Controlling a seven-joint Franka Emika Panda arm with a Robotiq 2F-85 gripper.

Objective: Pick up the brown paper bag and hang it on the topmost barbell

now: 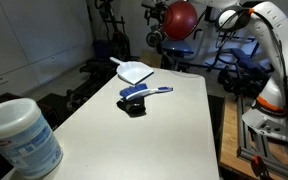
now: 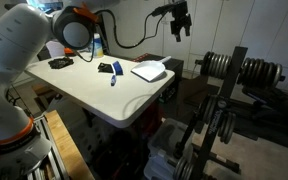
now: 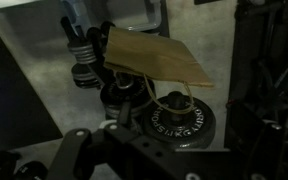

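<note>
The brown paper bag point(image 3: 149, 62) shows in the wrist view and the first exterior view. It lies flat and tilted beside the end of a barbell, with its thin handles point(image 3: 176, 98) looped over the hub of a black weight plate point(image 3: 169, 122). My gripper point(image 2: 180, 22) is raised high, off the table's far side, in both exterior views point(image 1: 156, 15). Its fingers look spread and hold nothing. In the wrist view it looks down on the plate and the bag from above, apart from both. The bag is hidden in the second exterior view.
A white dustpan point(image 2: 149, 70) and a blue-handled brush point(image 2: 114, 74) lie on the white table point(image 2: 104, 95). A rack of barbells with black plates point(image 2: 234, 75) stands beside the table. A red ball point(image 1: 181, 18) sits at the back. A white tub point(image 1: 22, 135) is close to the camera.
</note>
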